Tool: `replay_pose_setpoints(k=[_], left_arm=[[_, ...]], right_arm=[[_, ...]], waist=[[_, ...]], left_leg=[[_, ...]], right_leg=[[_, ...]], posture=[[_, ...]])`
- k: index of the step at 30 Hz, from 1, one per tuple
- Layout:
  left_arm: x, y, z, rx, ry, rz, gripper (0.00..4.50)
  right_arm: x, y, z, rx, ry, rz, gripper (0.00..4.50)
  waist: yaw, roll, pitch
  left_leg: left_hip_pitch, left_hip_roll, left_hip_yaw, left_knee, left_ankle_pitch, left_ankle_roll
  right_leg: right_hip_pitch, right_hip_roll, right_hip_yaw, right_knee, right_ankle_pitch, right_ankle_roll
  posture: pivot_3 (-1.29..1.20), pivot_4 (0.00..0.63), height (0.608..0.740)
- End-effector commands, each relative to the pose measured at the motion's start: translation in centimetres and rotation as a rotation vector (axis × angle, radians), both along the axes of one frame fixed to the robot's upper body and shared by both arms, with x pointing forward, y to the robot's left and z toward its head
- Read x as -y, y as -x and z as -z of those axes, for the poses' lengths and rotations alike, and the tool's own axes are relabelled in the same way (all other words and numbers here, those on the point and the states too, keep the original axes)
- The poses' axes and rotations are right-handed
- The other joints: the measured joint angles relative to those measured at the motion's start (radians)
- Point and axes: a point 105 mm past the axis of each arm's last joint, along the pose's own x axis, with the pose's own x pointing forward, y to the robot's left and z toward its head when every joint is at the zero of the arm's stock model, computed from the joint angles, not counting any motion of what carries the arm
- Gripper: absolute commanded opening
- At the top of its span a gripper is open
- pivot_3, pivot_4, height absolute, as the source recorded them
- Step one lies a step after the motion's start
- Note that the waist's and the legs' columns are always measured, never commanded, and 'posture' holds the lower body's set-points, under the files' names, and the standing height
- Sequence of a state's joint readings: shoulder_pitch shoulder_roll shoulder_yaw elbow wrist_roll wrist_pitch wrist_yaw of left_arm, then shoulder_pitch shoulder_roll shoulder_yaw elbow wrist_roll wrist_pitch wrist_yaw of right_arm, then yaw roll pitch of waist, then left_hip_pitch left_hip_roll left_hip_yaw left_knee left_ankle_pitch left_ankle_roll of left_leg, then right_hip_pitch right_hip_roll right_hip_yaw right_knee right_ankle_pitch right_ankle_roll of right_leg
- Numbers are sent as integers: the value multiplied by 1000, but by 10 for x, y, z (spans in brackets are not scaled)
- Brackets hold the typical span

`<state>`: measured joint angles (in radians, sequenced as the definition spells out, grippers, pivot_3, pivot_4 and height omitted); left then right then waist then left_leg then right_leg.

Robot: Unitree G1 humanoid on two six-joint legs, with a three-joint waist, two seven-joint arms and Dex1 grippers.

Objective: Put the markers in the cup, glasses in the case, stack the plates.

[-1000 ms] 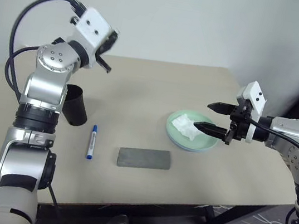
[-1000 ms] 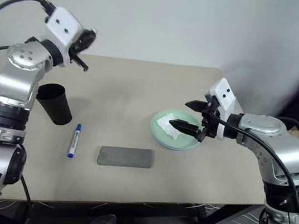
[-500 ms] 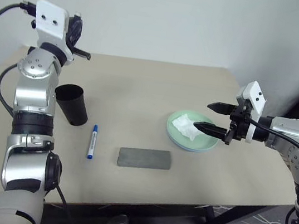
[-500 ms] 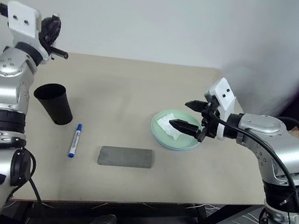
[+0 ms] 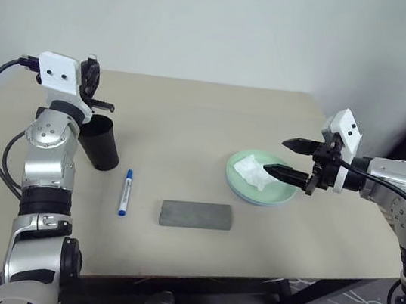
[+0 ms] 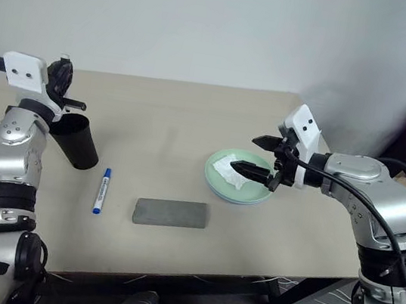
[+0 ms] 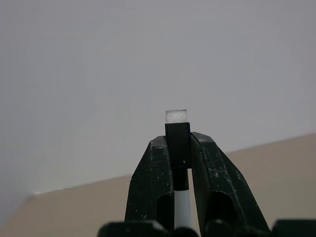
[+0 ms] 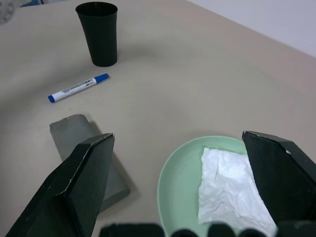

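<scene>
Between matte black fingers point(image 7: 148, 187) — slim black-capped marker point(image 7: 177, 143), white barrel.

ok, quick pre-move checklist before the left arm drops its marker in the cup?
1. Left tool shut on black-capped marker: ok.
2. Cup upright, mouth open: ok.
3. Marker tip over cup mouth: cannot tell.
4. Blue marker lies on table, apart from cup: ok.
5. Right tool open over mint plate, away from cup: ok.
6. Tissue lies on plate: not ok.
</scene>
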<state>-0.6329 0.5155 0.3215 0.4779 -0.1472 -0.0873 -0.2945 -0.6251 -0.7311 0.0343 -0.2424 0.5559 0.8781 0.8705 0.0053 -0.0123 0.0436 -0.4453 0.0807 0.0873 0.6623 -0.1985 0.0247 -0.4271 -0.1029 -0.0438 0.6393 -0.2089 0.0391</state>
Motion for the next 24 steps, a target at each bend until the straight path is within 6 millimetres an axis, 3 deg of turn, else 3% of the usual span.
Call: replay_pose_setpoints(k=[1,9,24], left_arm=[[5,2,-10,81,8,36,97],[4,-2,7,54,33,48,97],[-9,12,30,-15,3,56,97]], right_arm=[[-1,0,-19,65,-17,-2,4500],[-3,1,-19,65,-23,0,4500],[-2,1,-19,66,-27,7,4500]], waist=[[0,0,0],[-1,0,0],[0,0,0]], left_leg=[[0,0,0,0,0,0],[0,0,0,0,0,0],[0,0,0,-1,0,0]], right_leg=[[0,0,0,0,0,0],[0,0,0,0,0,0],[-1,0,0,0,0,0]], posture=[[0,0,740],[0,0,740],[0,0,740]])
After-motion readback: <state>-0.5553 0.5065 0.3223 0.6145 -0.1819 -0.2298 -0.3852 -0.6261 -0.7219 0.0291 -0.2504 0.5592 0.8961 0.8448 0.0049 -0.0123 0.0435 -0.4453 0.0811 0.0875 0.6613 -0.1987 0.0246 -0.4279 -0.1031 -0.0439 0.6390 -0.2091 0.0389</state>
